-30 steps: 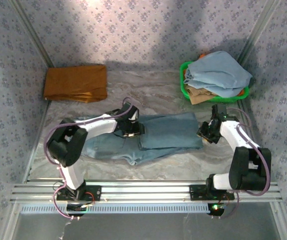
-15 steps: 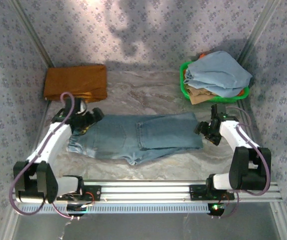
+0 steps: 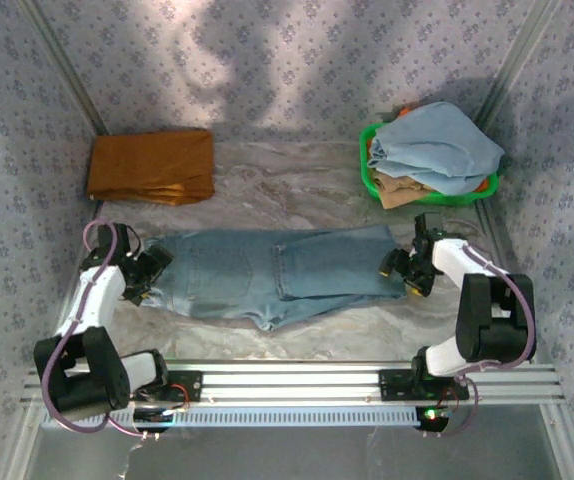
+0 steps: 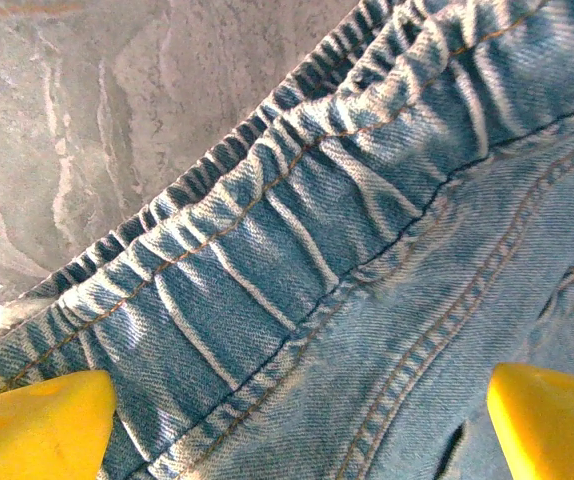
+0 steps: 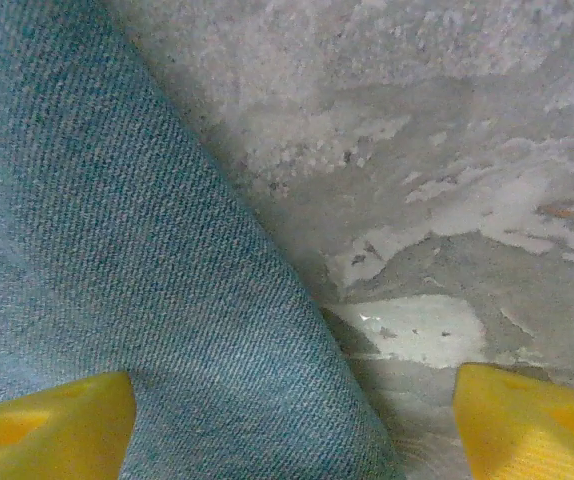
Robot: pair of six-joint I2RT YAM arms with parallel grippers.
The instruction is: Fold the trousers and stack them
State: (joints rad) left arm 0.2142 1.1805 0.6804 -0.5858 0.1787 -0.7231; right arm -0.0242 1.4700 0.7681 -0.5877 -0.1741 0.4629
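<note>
The trousers (image 3: pixel 237 275), mid-blue jeans, lie flat across the middle of the table, with the legs folded back over the seat on the right. My left gripper (image 3: pixel 149 268) is at their left end. In the left wrist view it (image 4: pixel 297 430) is open, its yellow fingertips (image 4: pixel 37 425) spread wide just above the gathered waistband (image 4: pixel 267 210). My right gripper (image 3: pixel 399 268) is at the right end of the folded legs. In the right wrist view it (image 5: pixel 292 425) is open and straddles the edge of the denim (image 5: pixel 117 250), one fingertip over cloth and the other over bare table (image 5: pixel 447 150).
An orange-brown folded garment (image 3: pixel 152 167) lies at the back left. A green basket (image 3: pixel 370 178) at the back right holds a pale grey-blue garment (image 3: pixel 437 145). Patterned walls close in the sides and back. A metal rail (image 3: pixel 287 385) runs along the near edge.
My left arm swung from the middle of the jeans out to the waistband end on the left. Both grippers opened wider. The right gripper lowered slightly at the leg end.
</note>
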